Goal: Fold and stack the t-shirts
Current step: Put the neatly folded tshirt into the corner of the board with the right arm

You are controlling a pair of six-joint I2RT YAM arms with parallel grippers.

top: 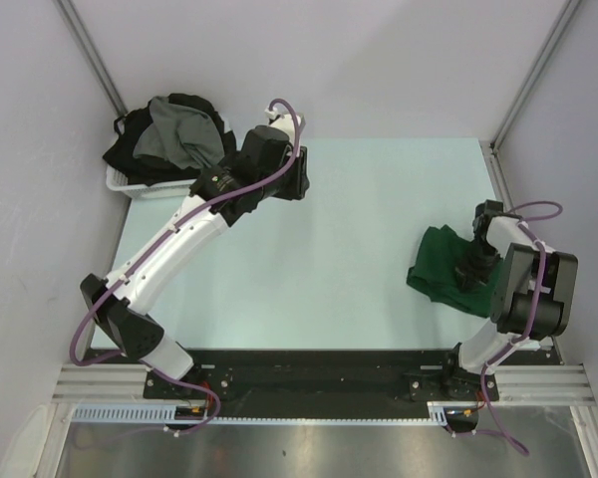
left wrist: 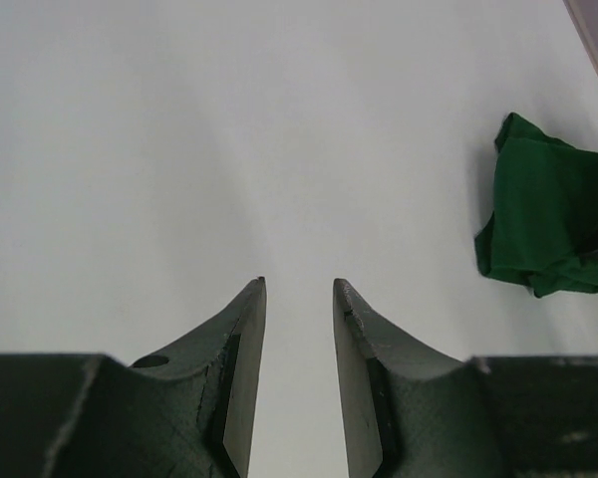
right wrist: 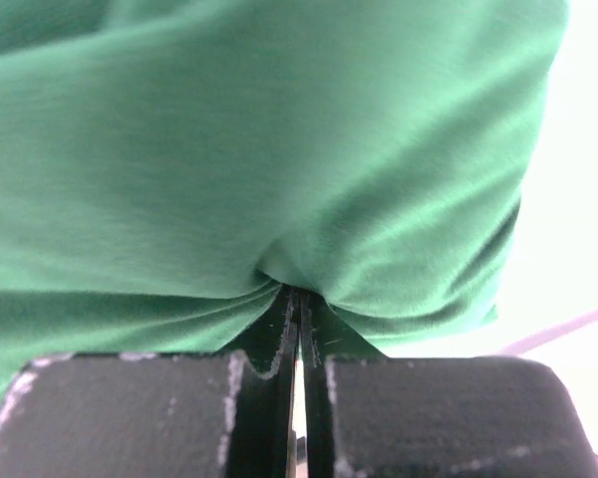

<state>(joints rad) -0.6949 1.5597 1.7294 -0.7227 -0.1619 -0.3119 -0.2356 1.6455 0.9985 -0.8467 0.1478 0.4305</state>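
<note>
A dark green t-shirt (top: 439, 261) lies folded on the right side of the table. My right gripper (top: 473, 269) points down into it and is shut on a pinch of its fabric; in the right wrist view the green t-shirt (right wrist: 279, 149) fills the frame above the closed right gripper (right wrist: 301, 291). A grey t-shirt (top: 179, 134) and black t-shirts (top: 140, 149) are heaped in the basket at the back left. My left gripper (top: 301, 174) hovers beside that heap, open and empty. The left wrist view shows the left gripper (left wrist: 299, 284) over bare table, with the green t-shirt (left wrist: 548, 219) far right.
The white plastic basket (top: 120, 181) stands at the table's back left corner against the wall. Pale walls and metal frame posts close in the table on the left, back and right. The pale table surface (top: 359, 229) lies between the two arms.
</note>
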